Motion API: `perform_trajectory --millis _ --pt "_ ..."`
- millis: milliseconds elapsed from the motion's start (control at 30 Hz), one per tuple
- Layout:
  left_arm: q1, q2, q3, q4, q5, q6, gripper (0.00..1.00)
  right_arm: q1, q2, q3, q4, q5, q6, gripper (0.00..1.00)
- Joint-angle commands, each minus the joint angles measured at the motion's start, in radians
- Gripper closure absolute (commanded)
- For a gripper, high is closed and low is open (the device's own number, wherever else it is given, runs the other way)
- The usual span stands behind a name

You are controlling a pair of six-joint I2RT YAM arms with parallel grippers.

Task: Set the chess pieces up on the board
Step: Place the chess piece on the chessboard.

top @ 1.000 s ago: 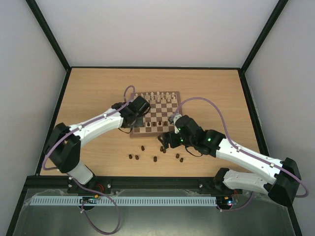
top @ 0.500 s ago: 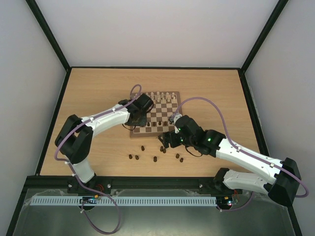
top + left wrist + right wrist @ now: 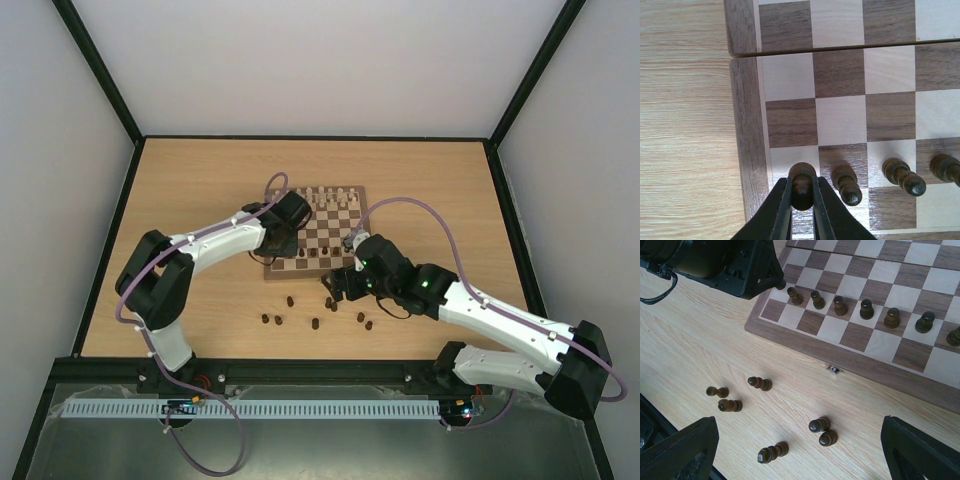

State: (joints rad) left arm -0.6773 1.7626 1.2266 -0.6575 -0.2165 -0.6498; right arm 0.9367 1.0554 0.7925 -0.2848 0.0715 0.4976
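Dark wood pinched in black fingers — the left claw is clamped on a dark pawn. It holds the pawn upright over the pale square at the very end of the pawn row, right inside the border of the board. Whether its foot is actually down on the square, the fingers hide. Just to the right of that claw stands the next pawn, close by, and two more carry the line on beyond it. This reads as the tail end of a placement, with the row being filled out to its corner file.

What comes next, by my reckoning, is a gentle release — fingers apart only a little, then straight up. That neighbour is near enough to be clipped by a wide opening or a sideways exit.

On the other side, the right claw hangs with its fingers spread wide and nothing between them, above the table just off the board's near edge. Under and ahead of it stand the loose dark pieces, all upright, two pairs close together. Plenty left to fetch, I'd say: the squares between the pawns and the border stand empty in the right wrist view. A standing piece will want a low, square-on pinch.
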Motion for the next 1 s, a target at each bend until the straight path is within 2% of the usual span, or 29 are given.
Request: perform_trajectory --millis 0,967 --pt "0.008 0.009 -0.02 -0.001 0.009 0.01 0.9 0.005 0.006 -0.013 -0.002 -0.001 -0.005 0.11" --pt "0.019 0.022 -0.038 0.015 0.012 0.013 0.82 0.005 0.017 -0.016 0.004 -0.01 -0.007 0.11"
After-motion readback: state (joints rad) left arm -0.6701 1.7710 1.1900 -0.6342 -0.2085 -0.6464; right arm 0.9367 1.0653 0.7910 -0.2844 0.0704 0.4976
